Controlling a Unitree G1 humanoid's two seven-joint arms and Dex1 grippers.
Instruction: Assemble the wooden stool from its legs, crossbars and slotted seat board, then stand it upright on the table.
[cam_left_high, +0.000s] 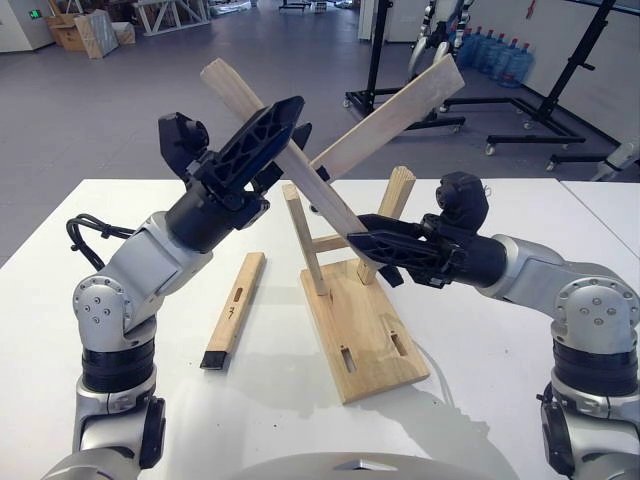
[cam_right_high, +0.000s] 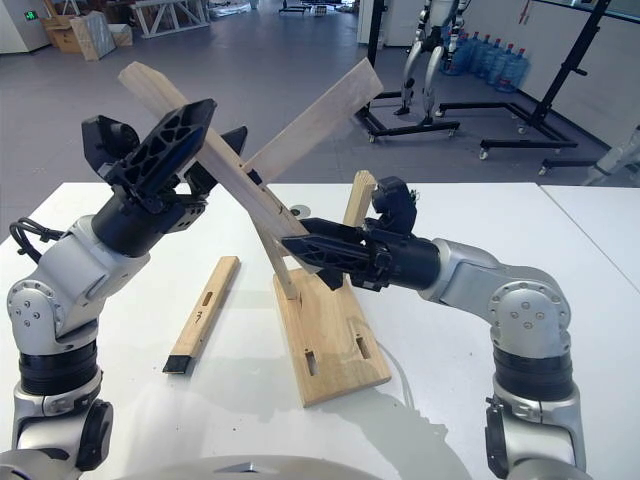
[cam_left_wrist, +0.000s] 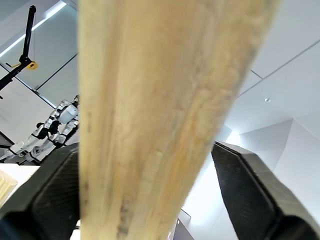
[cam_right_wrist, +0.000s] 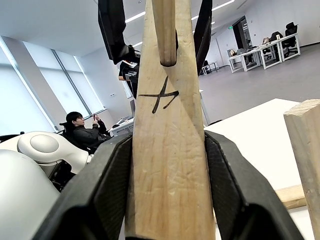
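White worktop (cam_left_high: 470, 400). The slotted seat board (cam_left_high: 365, 320) lies flat on it at centre, between the two arms. Two upright legs (cam_left_high: 305, 245) (cam_left_high: 395, 195) stand on the board's far end, with a short crossbar (cam_left_high: 332, 243) between them.

Above the board is a tilted leg (cam_left_high: 235, 88), high end toward the robot's left and low end over the uprights. A second bar (cam_left_high: 400, 105) crosses it and rises to the right; whether the two are joined cannot be told.

The left hand (cam_left_high: 300, 118) is closed on the tilted leg near its middle. The right hand (cam_left_high: 355, 232) is closed on its low end.

A loose leg (cam_left_high: 235, 308) lies flat on the worktop left of the board, apart from it, slot facing up and dark tip toward the robot.

The left wrist view gives only wood grain between the black fingers (cam_left_wrist: 45, 200). The right wrist view adds a pen mark (cam_right_wrist: 159, 95) on the gripped wood, with a finger (cam_right_wrist: 107, 190) pressed against each side.
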